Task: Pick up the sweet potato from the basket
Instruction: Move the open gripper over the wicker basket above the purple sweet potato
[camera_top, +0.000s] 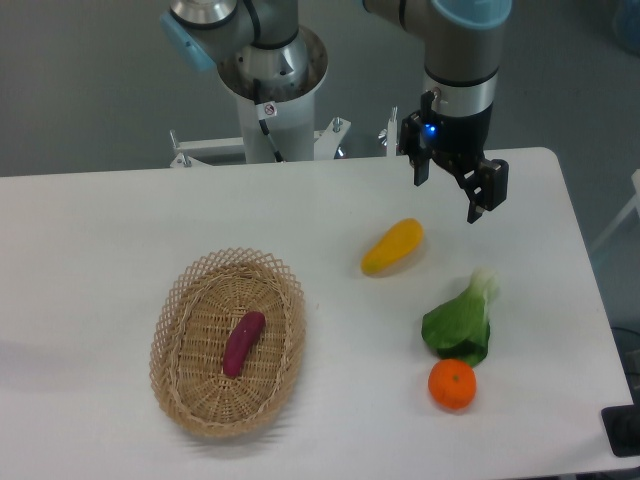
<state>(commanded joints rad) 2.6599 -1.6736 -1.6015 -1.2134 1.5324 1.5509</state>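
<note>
The black two-finger gripper (448, 190) is seen spread wide and empty above the white table's (100, 250) far right. The slender purple sweet potato (243, 343) is found inside the oval tan wicker basket (180, 300), lying lengthwise with it, upper end tipped right, bare weave all round.

On the white tabletop (120, 220) a yellow squash (392, 246) is seen, with a leafy green (460, 322) touching an orange (452, 385) nearby.
</note>
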